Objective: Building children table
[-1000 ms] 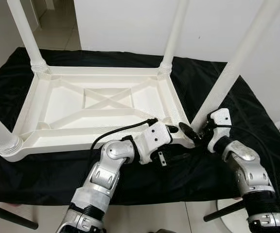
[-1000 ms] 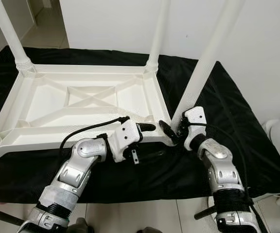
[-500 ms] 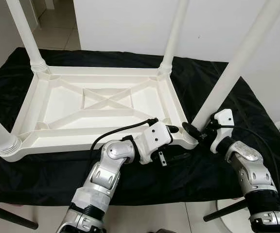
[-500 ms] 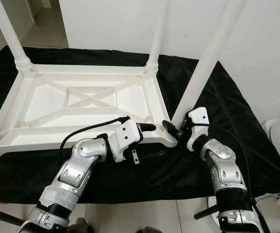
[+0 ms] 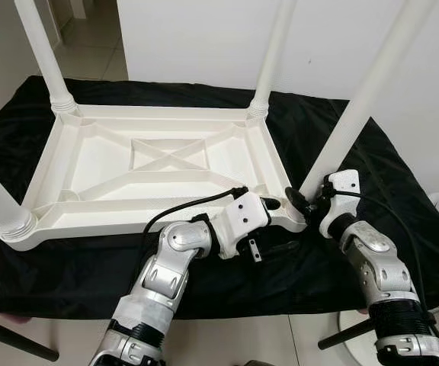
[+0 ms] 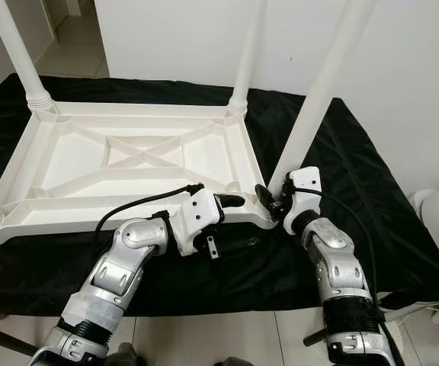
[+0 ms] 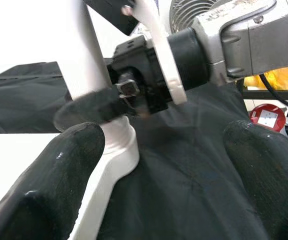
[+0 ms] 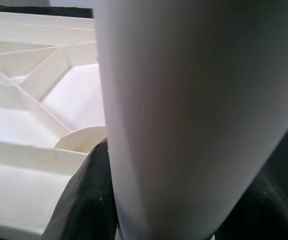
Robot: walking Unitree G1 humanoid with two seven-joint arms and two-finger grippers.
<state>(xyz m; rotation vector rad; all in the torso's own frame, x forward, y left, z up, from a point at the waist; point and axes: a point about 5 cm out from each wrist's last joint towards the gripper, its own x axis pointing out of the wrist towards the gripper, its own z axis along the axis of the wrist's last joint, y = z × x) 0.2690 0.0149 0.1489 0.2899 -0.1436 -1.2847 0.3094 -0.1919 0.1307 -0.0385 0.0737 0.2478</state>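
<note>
A white children's table top (image 5: 158,164) lies upside down on a black cloth (image 5: 372,164), with white legs standing up from its corners. At the near corner beside the robot's right arm, the right end effector (image 5: 302,204) closes its black fingers (image 8: 91,200) around the base of the tilted leg (image 5: 357,114), just above that corner's socket. The left end effector (image 5: 277,225) sits against the table top's near edge, just beside the same corner; its fingers (image 7: 54,185) are spread wide apart and hold nothing, one pressing the white corner piece.
</note>
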